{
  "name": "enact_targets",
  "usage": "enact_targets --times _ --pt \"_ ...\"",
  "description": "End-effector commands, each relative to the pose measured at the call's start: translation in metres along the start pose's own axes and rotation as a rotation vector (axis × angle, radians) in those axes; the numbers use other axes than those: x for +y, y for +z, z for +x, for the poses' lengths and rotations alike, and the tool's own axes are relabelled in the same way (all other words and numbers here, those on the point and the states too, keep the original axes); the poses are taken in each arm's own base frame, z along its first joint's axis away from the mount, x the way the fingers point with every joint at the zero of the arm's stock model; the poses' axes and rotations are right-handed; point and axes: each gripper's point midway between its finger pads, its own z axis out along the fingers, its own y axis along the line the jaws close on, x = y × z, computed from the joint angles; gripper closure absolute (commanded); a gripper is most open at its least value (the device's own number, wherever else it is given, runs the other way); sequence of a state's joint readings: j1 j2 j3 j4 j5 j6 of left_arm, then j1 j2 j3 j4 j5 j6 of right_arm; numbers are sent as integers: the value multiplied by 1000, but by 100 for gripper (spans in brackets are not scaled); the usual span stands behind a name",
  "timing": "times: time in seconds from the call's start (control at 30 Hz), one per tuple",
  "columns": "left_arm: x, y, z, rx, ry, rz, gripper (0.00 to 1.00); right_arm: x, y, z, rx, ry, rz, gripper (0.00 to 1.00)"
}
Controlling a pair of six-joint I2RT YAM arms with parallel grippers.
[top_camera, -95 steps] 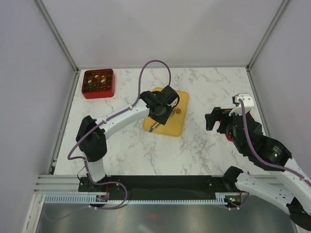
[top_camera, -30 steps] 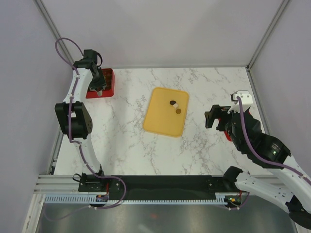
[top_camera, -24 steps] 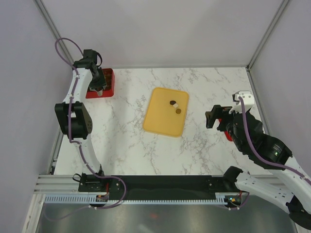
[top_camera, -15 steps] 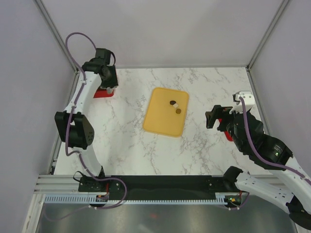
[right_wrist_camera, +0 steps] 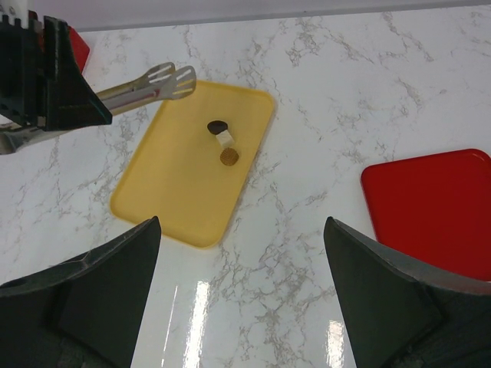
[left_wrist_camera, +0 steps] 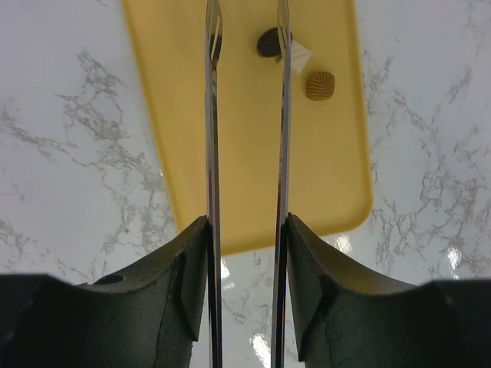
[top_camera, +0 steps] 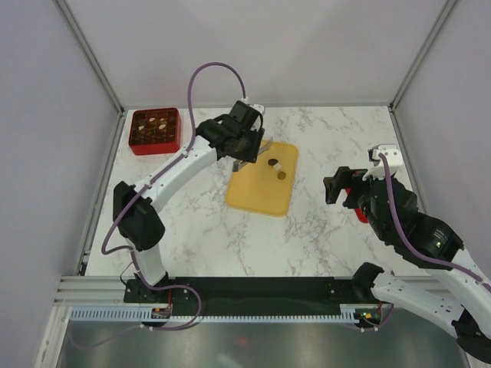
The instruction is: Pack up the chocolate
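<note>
Your left gripper [left_wrist_camera: 246, 31] hangs over the yellow tray [left_wrist_camera: 330, 169], its long tongs parted a little with nothing between them. Three chocolate pieces [left_wrist_camera: 320, 84] sit clustered on the tray by the tong tips, and more lie in the red box [top_camera: 156, 148] at the far-left corner. Your right gripper [right_wrist_camera: 242, 230] gapes wide and empty near the red lid [right_wrist_camera: 430, 207].
</note>
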State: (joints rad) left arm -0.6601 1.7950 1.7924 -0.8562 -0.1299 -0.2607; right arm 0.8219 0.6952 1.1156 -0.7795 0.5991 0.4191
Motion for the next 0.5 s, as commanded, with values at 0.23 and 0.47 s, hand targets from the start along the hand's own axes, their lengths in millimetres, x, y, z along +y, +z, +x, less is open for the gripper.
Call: enact_targets --times 0.23,0.47 --pt "-68 33 55 97 91 35 50 2 -4 -12 -25 21 -9 4" --pt "-79 43 69 128 114 36 49 2 -3 -10 -24 25 -9 4"
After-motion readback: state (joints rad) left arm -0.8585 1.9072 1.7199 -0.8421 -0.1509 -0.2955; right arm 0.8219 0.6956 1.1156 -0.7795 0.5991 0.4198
